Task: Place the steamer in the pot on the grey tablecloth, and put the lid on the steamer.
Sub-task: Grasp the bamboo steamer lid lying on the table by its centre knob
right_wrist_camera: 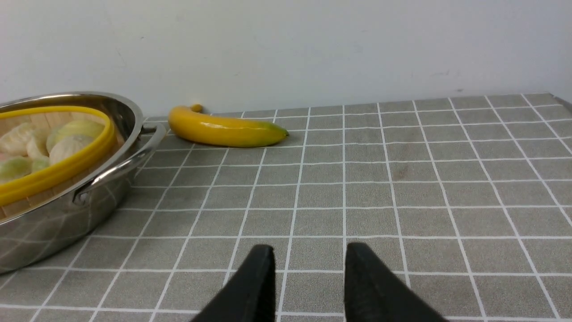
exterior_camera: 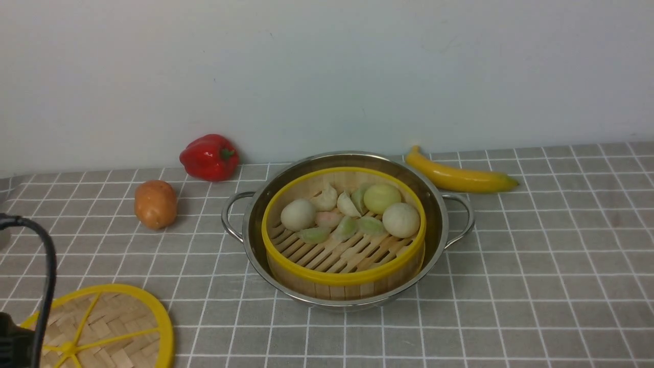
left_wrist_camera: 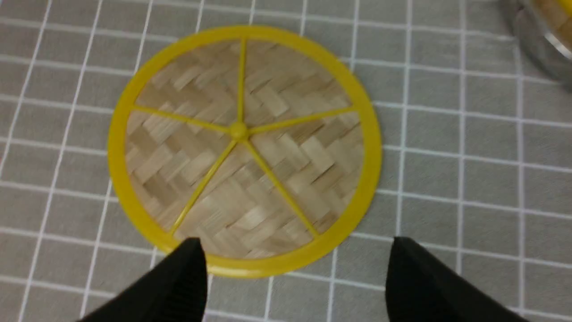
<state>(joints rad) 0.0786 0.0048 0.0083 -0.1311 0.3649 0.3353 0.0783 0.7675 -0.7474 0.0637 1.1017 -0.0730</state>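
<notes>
The steamer [exterior_camera: 342,255], a bamboo basket with a yellow rim and pale buns and dumplings, sits inside the shiny pot [exterior_camera: 437,214] on the grey tablecloth [exterior_camera: 536,266]. The lid [exterior_camera: 102,327] lies flat on the cloth at the front left, apart from the pot. In the left wrist view my left gripper [left_wrist_camera: 295,241] is open wide and empty, hovering over the near edge of the lid [left_wrist_camera: 243,147]. In the right wrist view my right gripper [right_wrist_camera: 309,246] is empty with a narrow gap between its fingers, well above the bare cloth to the right of the pot [right_wrist_camera: 67,214] and steamer [right_wrist_camera: 53,174].
A red pepper [exterior_camera: 209,156] and a potato [exterior_camera: 155,203] lie at the back left. A banana [exterior_camera: 460,176] lies behind the pot on the right, near the wall. My left arm's black body and cable [exterior_camera: 30,286] show at the front left edge.
</notes>
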